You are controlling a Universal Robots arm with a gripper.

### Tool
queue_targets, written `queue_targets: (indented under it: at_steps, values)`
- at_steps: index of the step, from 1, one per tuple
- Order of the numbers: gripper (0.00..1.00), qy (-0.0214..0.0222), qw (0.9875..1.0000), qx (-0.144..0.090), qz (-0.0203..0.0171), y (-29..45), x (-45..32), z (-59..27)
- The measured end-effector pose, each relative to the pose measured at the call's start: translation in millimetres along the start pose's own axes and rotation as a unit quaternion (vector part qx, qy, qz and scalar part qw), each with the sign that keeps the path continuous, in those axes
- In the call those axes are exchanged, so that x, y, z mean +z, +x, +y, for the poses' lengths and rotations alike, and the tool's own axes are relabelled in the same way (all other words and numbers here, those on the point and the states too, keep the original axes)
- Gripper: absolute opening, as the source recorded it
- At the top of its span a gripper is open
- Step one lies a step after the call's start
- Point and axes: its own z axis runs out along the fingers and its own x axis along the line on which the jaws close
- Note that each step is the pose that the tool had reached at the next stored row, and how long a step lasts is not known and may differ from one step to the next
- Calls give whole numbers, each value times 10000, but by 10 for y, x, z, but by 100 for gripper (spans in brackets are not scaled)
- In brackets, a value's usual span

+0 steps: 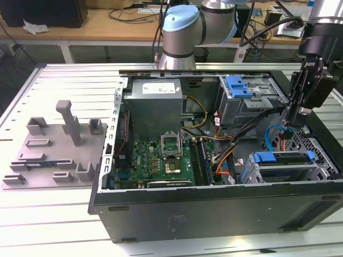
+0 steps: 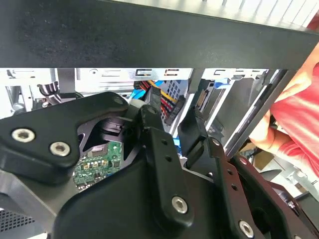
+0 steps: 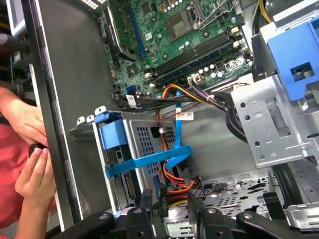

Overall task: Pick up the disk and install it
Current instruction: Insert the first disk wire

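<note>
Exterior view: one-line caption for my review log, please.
Part-shut pincer hangs inside the opened computer case, just above the blue-framed disk at the exterior view's right.

Open room is found above the motherboard [image 1: 161,155], where only low parts stand. Beyond it the way is blocked by the tall power-supply box [image 1: 155,104]. Toward the exterior view's right the space is narrowed. The gap between the upper drive cage [image 1: 249,99] and the lower drive cage [image 1: 286,168] is crossed by a black cable bundle [image 1: 244,131], orange wires [image 1: 222,158] and a looping blue data cable [image 1: 270,140]. The gripper [image 1: 293,124] is hung in that gap, fingers partly closed, near the perforated case wall [image 1: 321,152]. In the first wrist view a person's hands [image 3: 35,174] are seen just outside the case's side panel [image 3: 75,99].
</note>
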Motion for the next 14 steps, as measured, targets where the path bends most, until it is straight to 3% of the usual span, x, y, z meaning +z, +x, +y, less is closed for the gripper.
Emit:
queue_targets:
  at_steps: [14]
  values:
    - [42,50,9999,-90,1,11,13,38]
